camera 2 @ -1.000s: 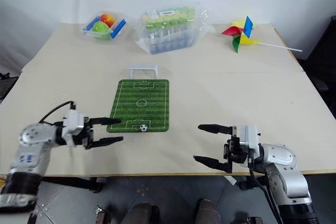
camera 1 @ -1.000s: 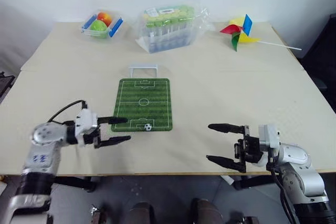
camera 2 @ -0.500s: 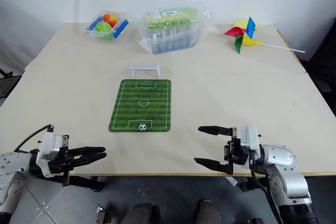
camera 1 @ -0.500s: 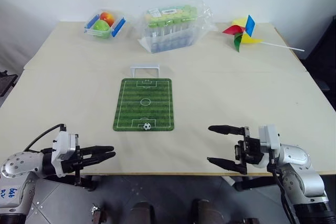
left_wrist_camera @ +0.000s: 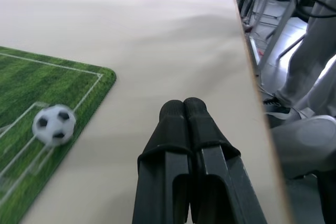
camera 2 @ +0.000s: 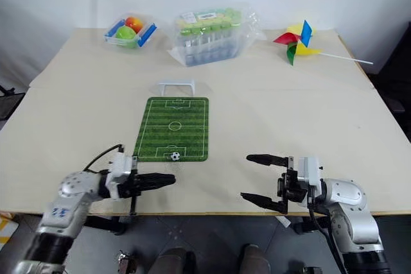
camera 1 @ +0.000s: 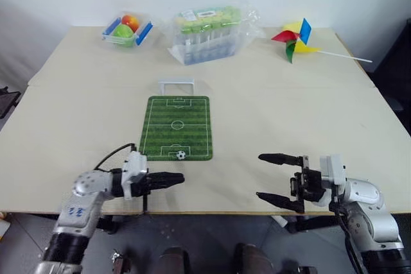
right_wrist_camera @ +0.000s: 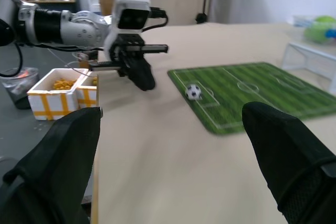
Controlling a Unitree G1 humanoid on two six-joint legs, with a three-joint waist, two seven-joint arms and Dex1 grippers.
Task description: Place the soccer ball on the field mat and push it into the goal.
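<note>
Left gripper [camera 1: 180, 176] has swung back in beside the field mat [camera 1: 176, 126], fingers pressed together as a pusher. Soccer ball [camera 1: 181, 155] sits on the mat's near end; goal [camera 1: 175, 83] beyond far end. Right gripper [camera 1: 271, 177] spread, idle above counter [camera 1: 289, 113].

Green striped field mat [camera 1: 176, 128], white lines

Left hand [camera 1: 178, 177] closed (fingers together); right hand [camera 1: 273, 177] spread.

Bright, even light w/ soft shadows; soccer ball [left_wrist_camera: 53, 124] slightly blurred in left wrist view, bg defocused.
</note>
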